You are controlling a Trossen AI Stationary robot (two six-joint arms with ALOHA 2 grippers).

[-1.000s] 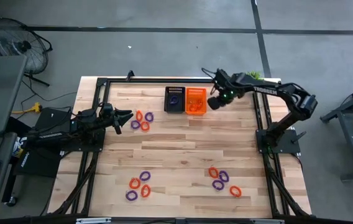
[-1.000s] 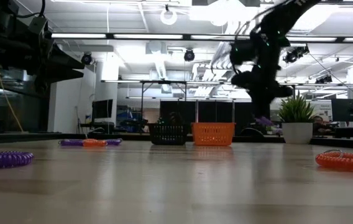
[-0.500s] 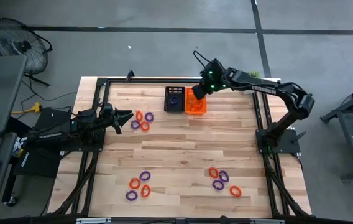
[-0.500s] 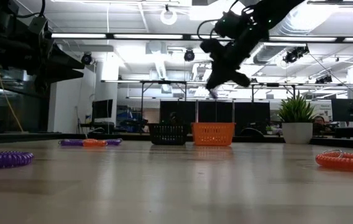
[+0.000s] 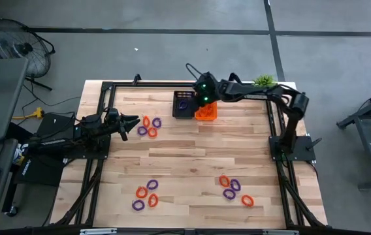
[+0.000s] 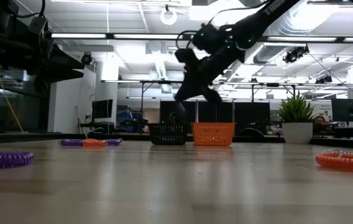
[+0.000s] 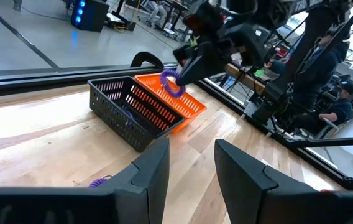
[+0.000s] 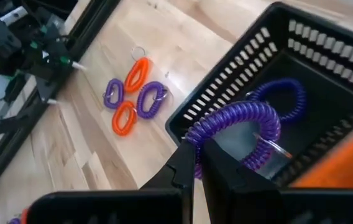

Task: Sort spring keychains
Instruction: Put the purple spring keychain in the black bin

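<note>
Right now the right gripper (image 8: 196, 163) hangs over the black basket (image 8: 301, 68), fingers clamped on a purple spring keychain (image 8: 242, 127); another purple one (image 8: 279, 99) lies inside. On the wooden table (image 5: 185, 147), four keychains lie just beyond the left gripper (image 5: 132, 122), whose fingers stand apart. Two more clusters of four lie nearer the front, and an orange basket (image 5: 206, 111) touches the black one.

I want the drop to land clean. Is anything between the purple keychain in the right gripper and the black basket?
Nothing visible. The right gripper holds the purple keychain above the open black basket, which holds one more purple ring.
</note>
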